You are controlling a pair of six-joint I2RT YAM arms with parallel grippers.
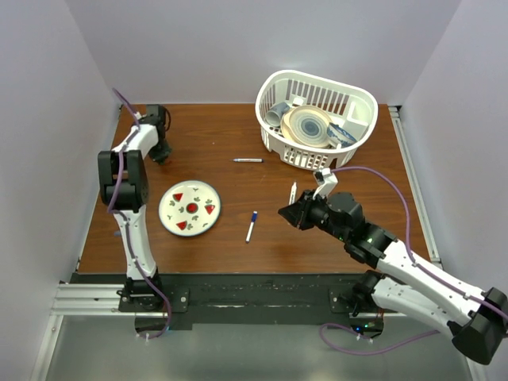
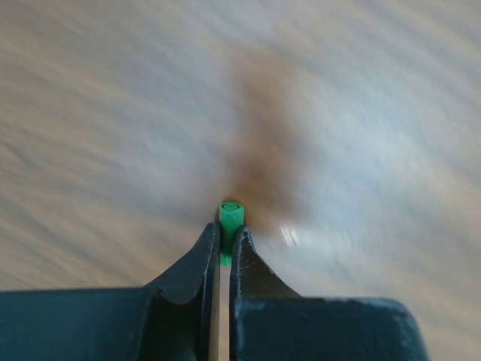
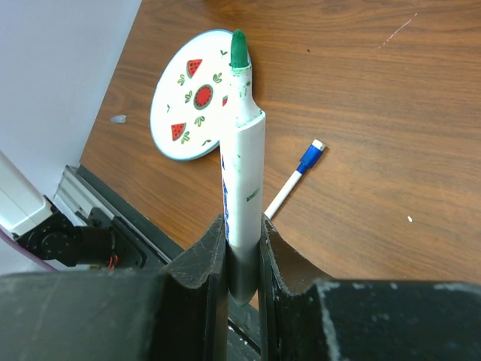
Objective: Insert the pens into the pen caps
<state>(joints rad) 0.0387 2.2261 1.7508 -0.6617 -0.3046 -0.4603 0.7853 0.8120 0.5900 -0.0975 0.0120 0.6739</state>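
The green-tipped pen (image 3: 242,165) is clamped at its lower barrel by the right gripper (image 3: 242,229), its long axis running toward 12 o'clock in the right wrist view, tip bare. The green cap (image 2: 231,215) is pinched by the left gripper (image 2: 225,239), one end pointing away from the jaws. Seen from above, the cap lies at about 10 o'clock from the pen, well apart. The two axes would have to be lined up before insertion.

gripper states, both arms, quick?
Left gripper: closed on the green cap.
Right gripper: closed on the green-tipped pen, which is uncapped.
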